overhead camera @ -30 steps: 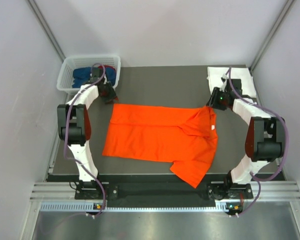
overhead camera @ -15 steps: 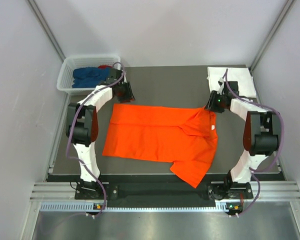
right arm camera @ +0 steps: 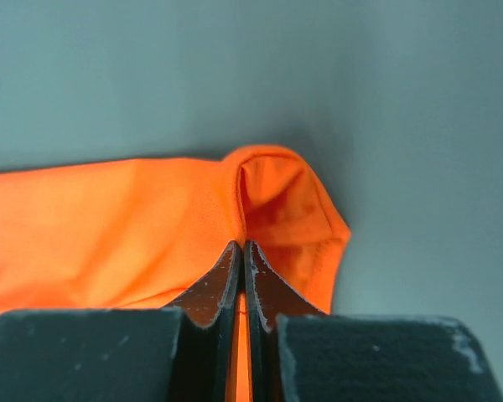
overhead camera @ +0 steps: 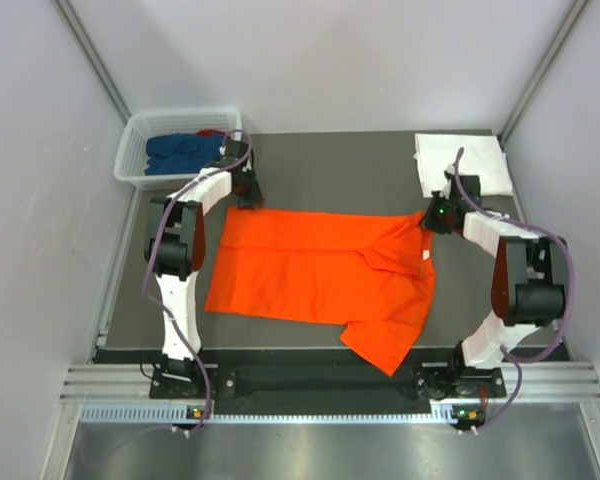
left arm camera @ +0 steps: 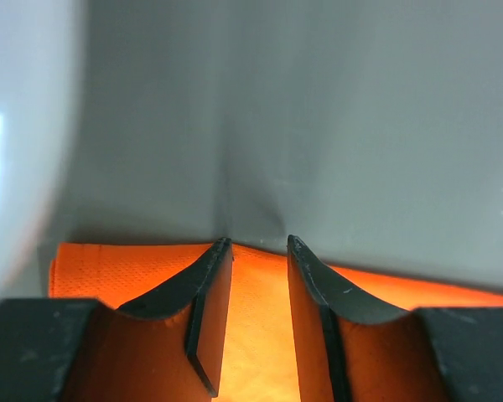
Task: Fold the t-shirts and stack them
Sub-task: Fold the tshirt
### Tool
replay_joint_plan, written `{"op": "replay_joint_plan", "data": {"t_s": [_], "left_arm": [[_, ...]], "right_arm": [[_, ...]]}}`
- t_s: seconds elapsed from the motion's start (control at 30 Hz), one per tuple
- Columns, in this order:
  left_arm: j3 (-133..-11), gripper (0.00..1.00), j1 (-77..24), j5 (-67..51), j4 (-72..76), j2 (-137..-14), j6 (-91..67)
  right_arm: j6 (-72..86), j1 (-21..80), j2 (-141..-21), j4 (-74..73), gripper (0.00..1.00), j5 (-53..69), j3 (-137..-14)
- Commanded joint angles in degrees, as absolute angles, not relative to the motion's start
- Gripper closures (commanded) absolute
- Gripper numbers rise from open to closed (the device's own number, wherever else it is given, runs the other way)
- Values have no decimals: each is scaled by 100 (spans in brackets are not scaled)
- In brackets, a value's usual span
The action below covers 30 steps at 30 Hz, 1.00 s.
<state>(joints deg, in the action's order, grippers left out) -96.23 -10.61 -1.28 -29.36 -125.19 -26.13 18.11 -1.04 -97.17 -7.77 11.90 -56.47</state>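
Dark grey desk [overhead camera: 330,170], pale walls [overhead camera: 330,60]. Orange t-shirt [overhead camera: 310,270] lies flat; R fingers [right arm camera: 233,270] closed, seemingly pinching its corner; L fingers [left arm camera: 211,289] part-open over its edge.

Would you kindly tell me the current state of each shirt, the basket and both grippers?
orange t-shirt: spread flat, not yet fully folded.
white t-shirt: folded, at the far right corner.
basket: holding crumpled cloth.
blue t-shirt: crumpled in the basket.
left gripper: open, over the orange t-shirt's far left corner.
right gripper: shut on the orange t-shirt's far right corner.
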Motion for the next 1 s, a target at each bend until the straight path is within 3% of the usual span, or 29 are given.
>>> {"op": "replay_joint_plan", "data": {"t_s": [0.0, 0.47, 0.57, 0.6, 0.7, 0.83, 0.97], "left_arm": [[-9774, 61, -905, 702, -3392, -12884, -2777], [-9677, 61, -896, 634, -3331, -12788, -2830], [-9677, 61, -905, 370, -3244, -12701, -2786], [-9694, 61, -905, 291, -3234, -12648, -2777], [-9729, 60, -905, 141, -3217, -12525, -2751], [-9826, 60, -914, 53, -3270, -12323, -2742], [-9870, 59, -940, -184, -3261, -12051, -2698]], "right_arm": [[2152, -202, -9107, -325, 100, 678, -5214], [2918, -211, -8490, -202, 100, -18, -4368], [2769, -237, -8499, -246, 88, 193, -4526], [2664, -281, -8499, -316, 78, 246, -4666], [2427, -421, -8525, -562, 60, 421, -5008], [2303, -615, -8753, -702, 52, 939, -5387], [2083, -642, -9219, -966, 55, 1423, -5967]]}}
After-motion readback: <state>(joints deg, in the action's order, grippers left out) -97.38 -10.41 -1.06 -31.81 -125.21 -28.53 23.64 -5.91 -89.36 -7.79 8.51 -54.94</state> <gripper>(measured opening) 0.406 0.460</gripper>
